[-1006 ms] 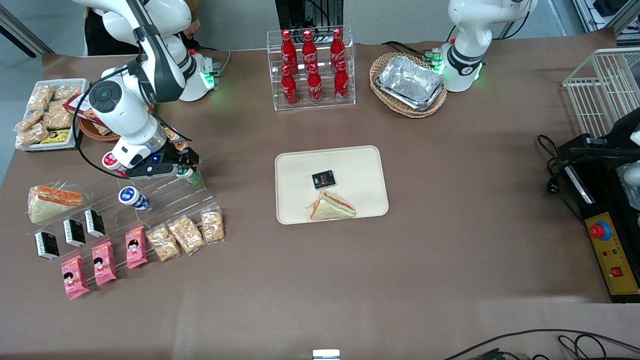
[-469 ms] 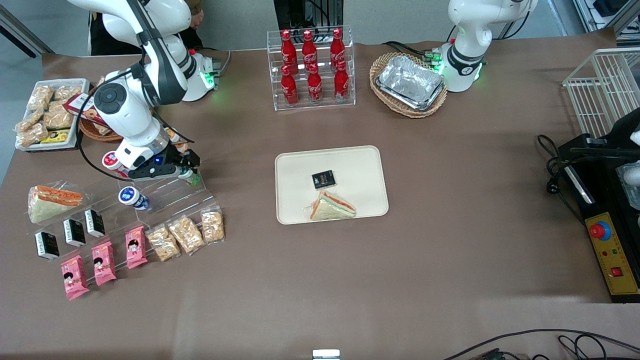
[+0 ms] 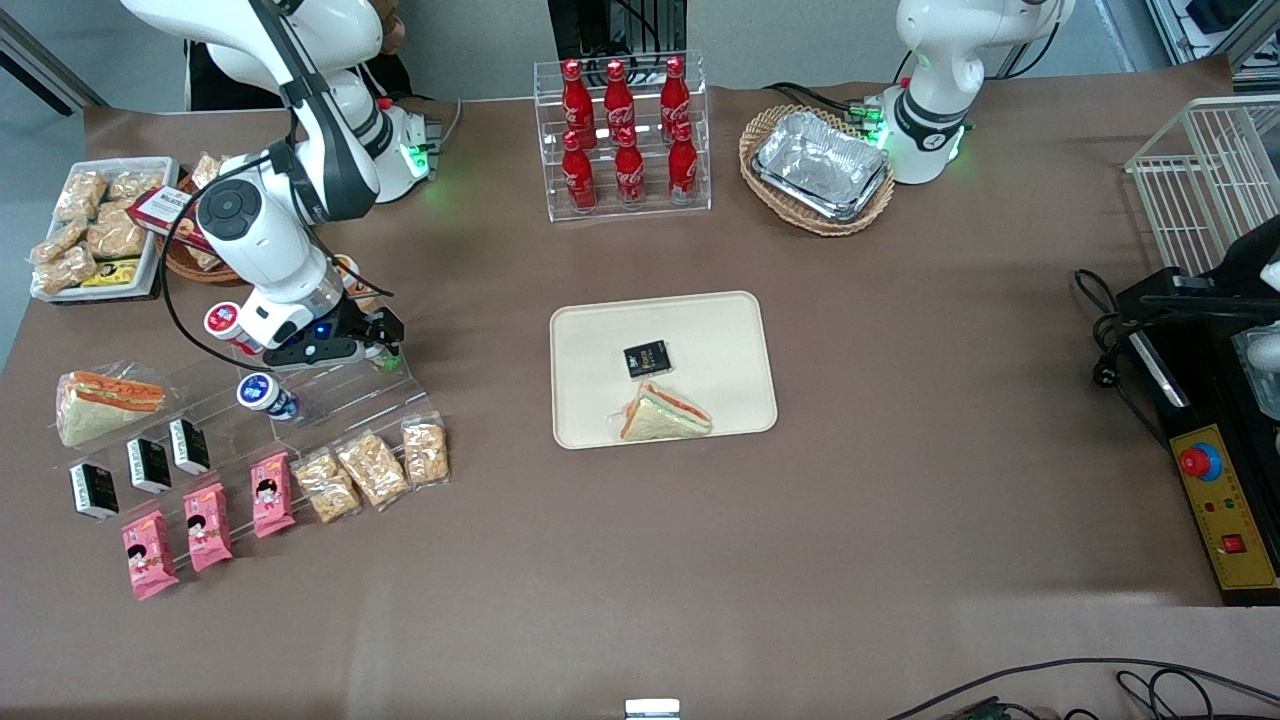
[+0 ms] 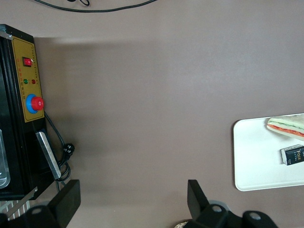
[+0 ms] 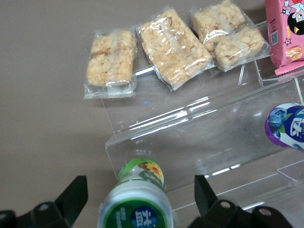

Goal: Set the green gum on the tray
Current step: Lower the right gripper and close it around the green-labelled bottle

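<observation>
The green gum [image 5: 135, 202], a small green bottle with a white-and-green lid, stands on the top step of a clear acrylic stand [image 5: 199, 137]. My gripper [image 5: 140, 197] is open and straddles it. One finger [image 5: 76, 194] stands apart on each side, with a gap to the bottle. In the front view the gripper [image 3: 383, 340] hangs over the green gum [image 3: 387, 359], which is mostly hidden. The cream tray [image 3: 710, 325] lies mid-table, toward the parked arm from the gum. It holds a black packet [image 3: 646, 359] and a sandwich [image 3: 663, 412].
A blue-lidded bottle [image 3: 262, 393] and a red-lidded one [image 3: 222, 320] share the stand. Cracker packets [image 3: 372, 467], pink packets [image 3: 208, 525], black boxes [image 3: 148, 464] and a wrapped sandwich [image 3: 105, 402] lie on and around it. A cola rack [image 3: 622, 135] and foil trays [image 3: 820, 165] stand farther from the camera.
My gripper has shifted slightly toward the camera and the gum and now sits over it. The gum has not moved.
</observation>
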`<state>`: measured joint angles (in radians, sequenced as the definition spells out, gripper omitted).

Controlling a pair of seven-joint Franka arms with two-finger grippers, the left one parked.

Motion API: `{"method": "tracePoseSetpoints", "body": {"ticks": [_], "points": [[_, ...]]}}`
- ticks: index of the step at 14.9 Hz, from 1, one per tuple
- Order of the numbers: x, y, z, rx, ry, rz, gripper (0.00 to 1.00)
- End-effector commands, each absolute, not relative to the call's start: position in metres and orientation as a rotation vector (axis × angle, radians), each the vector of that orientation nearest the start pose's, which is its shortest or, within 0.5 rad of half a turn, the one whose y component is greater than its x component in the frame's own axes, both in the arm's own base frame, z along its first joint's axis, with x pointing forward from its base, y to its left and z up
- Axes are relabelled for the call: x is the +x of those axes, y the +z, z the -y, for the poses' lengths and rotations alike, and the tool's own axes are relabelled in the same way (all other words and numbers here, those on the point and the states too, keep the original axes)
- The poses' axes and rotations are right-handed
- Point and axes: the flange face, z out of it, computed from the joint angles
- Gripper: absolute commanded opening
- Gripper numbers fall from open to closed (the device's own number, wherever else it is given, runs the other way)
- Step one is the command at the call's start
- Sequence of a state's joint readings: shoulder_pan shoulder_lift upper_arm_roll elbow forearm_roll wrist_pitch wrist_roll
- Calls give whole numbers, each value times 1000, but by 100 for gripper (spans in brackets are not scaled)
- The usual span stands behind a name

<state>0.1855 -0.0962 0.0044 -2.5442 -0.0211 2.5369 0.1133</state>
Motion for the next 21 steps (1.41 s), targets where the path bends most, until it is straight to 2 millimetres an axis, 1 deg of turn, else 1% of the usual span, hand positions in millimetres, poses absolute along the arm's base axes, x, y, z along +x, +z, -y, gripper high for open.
{"method": "tracePoseSetpoints", "body": {"ticks": [1, 6, 8, 9, 11, 12, 13, 16, 18, 20, 21], "points": [[447, 310, -84, -3139, -165, 168, 100], [435, 303, -82, -3136, -174, 171, 100], [434, 303, -82, -3135, -179, 169, 97], [434, 304, -82, -3135, -181, 169, 93], [434, 303, -81, -3136, -176, 164, 75], [434, 302, -81, -3137, -167, 159, 70], [434, 301, -81, -3139, -160, 152, 62], [435, 302, -80, -3139, -152, 140, 62], [439, 309, -78, -3138, -164, 144, 62], [447, 325, -79, -3139, -162, 146, 62], [456, 339, -81, -3145, -132, 144, 63]]}}
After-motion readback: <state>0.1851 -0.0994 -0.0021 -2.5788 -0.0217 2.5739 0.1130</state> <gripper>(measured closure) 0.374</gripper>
